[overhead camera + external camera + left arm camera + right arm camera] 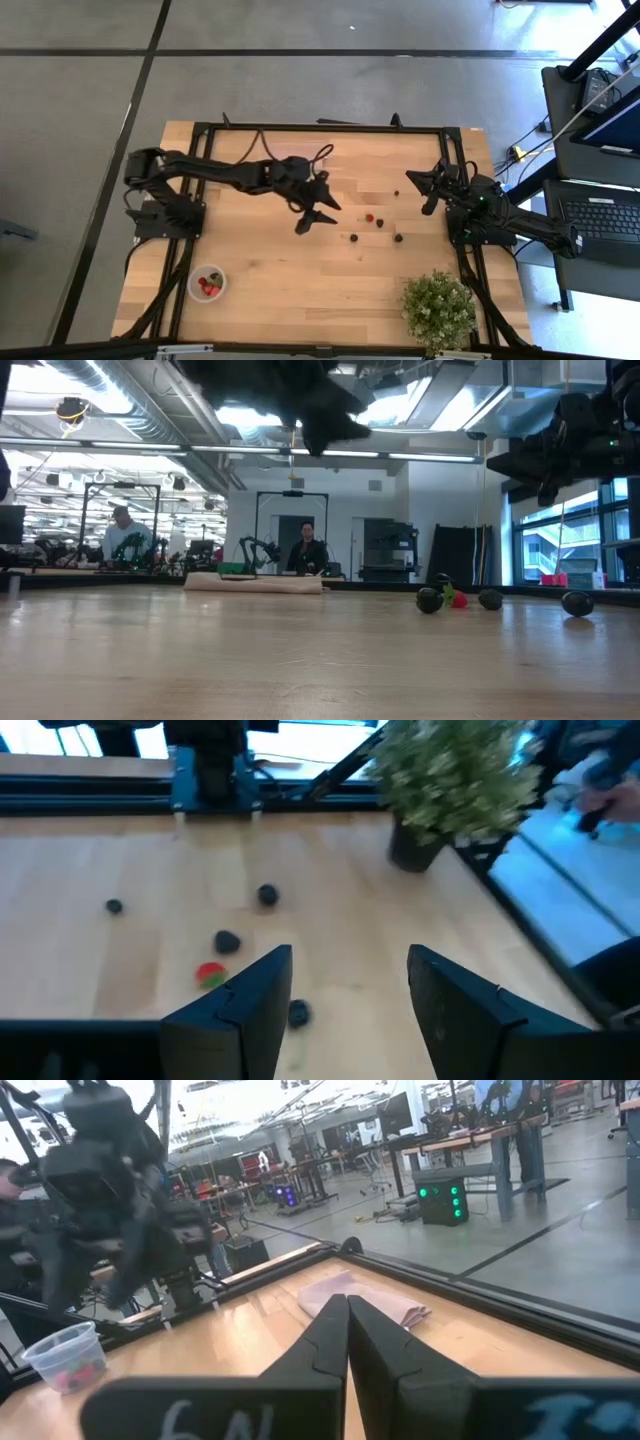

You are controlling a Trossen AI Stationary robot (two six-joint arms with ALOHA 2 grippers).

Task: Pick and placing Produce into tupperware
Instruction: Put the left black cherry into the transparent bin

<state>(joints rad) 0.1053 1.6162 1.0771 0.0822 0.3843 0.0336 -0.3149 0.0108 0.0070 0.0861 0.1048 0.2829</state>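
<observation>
Loose produce lies on the wooden table right of centre: a red strawberry (369, 217) and four dark berries (380, 222), (353, 238), (398, 238). In the left wrist view the strawberry (210, 974) and berries (227, 942) lie ahead of the fingers. The clear round tub (207, 283) stands near the table's near left corner with red fruit inside. My left gripper (315, 213) hangs open and empty above the table, just left of the produce. My right gripper (425, 187) is shut and empty, raised at the right side.
A bushy potted plant (438, 310) stands at the near right corner. A pinkish folded cloth (365, 1300) lies near the far edge. The black frame rails (320, 128) run round the table. People and benches show in the room behind.
</observation>
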